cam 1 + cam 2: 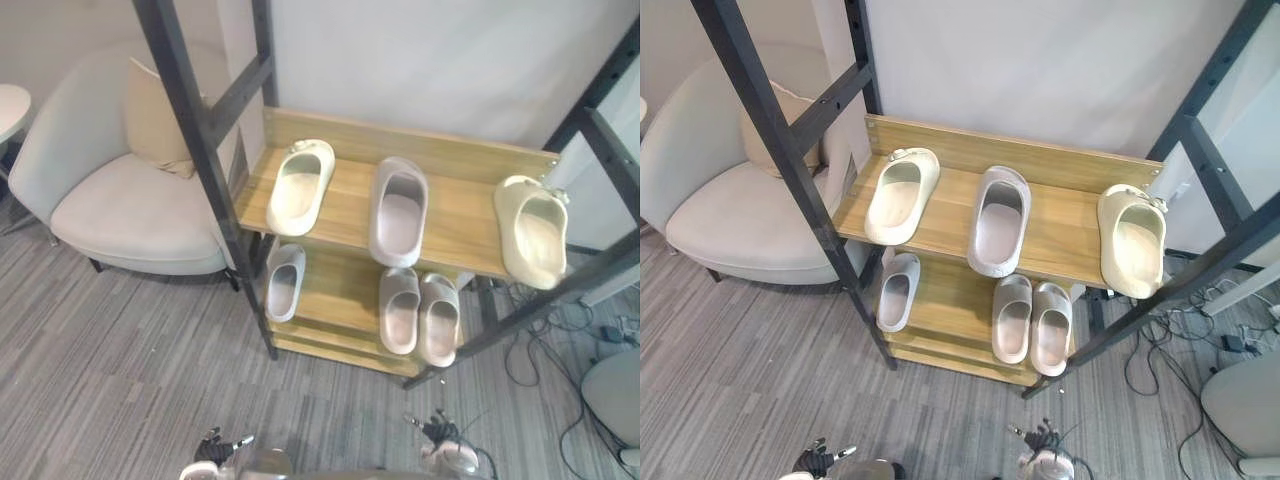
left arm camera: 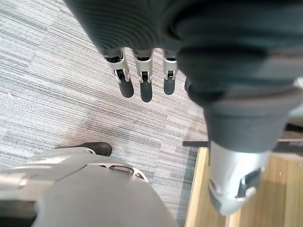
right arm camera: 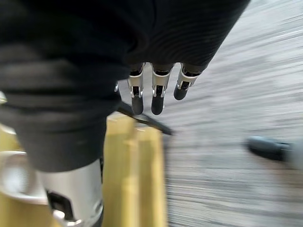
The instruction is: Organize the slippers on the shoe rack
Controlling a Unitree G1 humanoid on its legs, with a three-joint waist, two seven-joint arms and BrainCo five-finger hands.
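The robot's left hand [image 1: 213, 446] and right hand [image 1: 440, 433] hang low over the carpet, short of the shoe rack [image 1: 455, 215]. Both are empty. Each wrist view shows the fingers [image 2: 140, 82] straight and relaxed, with nothing between them and the thumb.

Every slipper lies ahead of the hands, well apart from them. On the upper shelf, a cream slipper [image 1: 302, 185] sits ahead of the left hand. A grey slipper [image 1: 399, 210] sits between the two hands' lines. A second cream slipper [image 1: 531, 232] lies ahead of the right hand and outward to its right, with its near end reaching the shelf's front edge or perhaps just past it. On the lower shelf, a single pale slipper [image 1: 284, 282] lies ahead of the left hand. A pair [image 1: 419, 312] touching side by side lies almost straight ahead of the right hand.

The two cream slippers look like one pair split by the grey one (a judgement from colour and shape alone), so bringing them together is likely the next job. The outer cream slipper's long axis runs away from the robot, angled slightly. The right hand is clearly nearer to it, so it could reach forward, up and a little outward and close across the slipper's width.
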